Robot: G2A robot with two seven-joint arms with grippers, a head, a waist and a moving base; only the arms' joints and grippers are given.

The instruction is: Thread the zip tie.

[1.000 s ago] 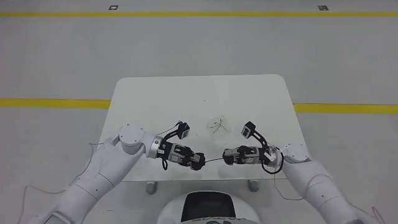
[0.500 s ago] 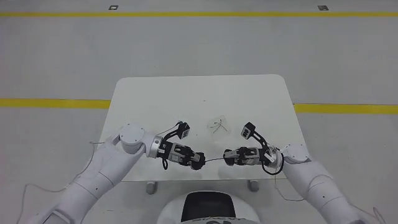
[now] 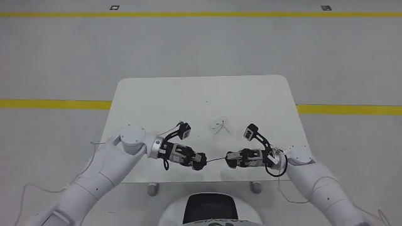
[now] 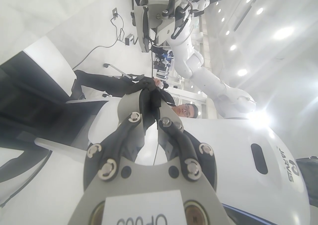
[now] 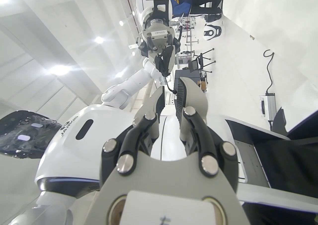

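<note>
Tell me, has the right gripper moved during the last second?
No. The right gripper stays at the same spot by the table's near edge.

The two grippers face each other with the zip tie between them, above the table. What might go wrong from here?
The zip tie hangs curved from the shut left gripper; its bent free end could slide past the open right gripper instead of being caught. The grippers sit nearly tip to tip, so a small misjudged move might knock them together. Held at one end only, the thin tie might twist or slip onto the table.
</note>
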